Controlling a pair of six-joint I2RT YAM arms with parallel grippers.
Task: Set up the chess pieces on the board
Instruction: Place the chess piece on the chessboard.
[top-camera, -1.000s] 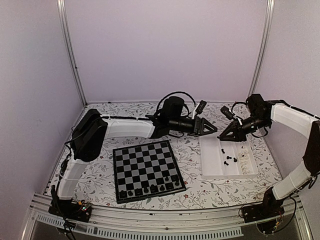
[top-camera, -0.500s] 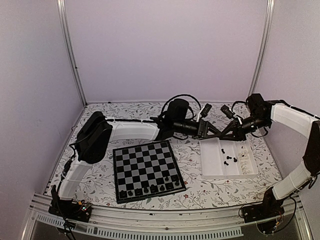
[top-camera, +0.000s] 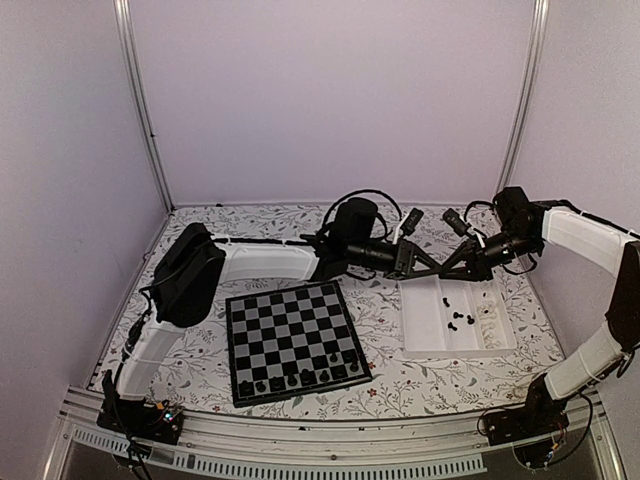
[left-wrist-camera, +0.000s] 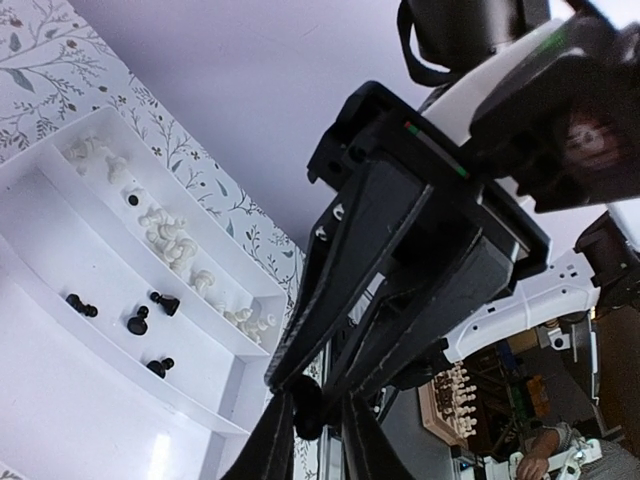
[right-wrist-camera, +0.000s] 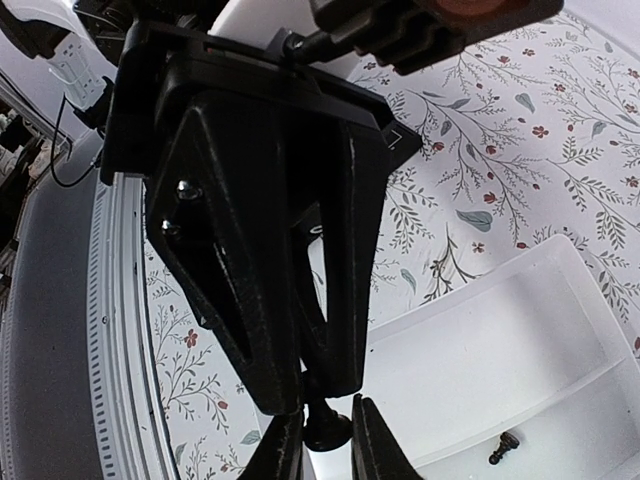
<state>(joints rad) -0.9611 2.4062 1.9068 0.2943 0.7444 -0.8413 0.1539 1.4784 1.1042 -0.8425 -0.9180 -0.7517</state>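
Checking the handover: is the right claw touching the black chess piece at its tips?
Touching. The right wrist view shows the black chess piece pinched between the fingertips of the right claw, with no gap visible on either side.

Our left arm stretches from its base at the near left, elbow raised over the left side of the bench. Its forearm runs right along the far side, with the wrist level. Our right arm rises from the near right, bends at the far right and points left and slightly down. The left pincer and right pincer meet tip to tip. The right pincer's fingers pinch a black chess piece. The left pincer's fingers stand narrow on either side of it; whether they press it we cannot tell.
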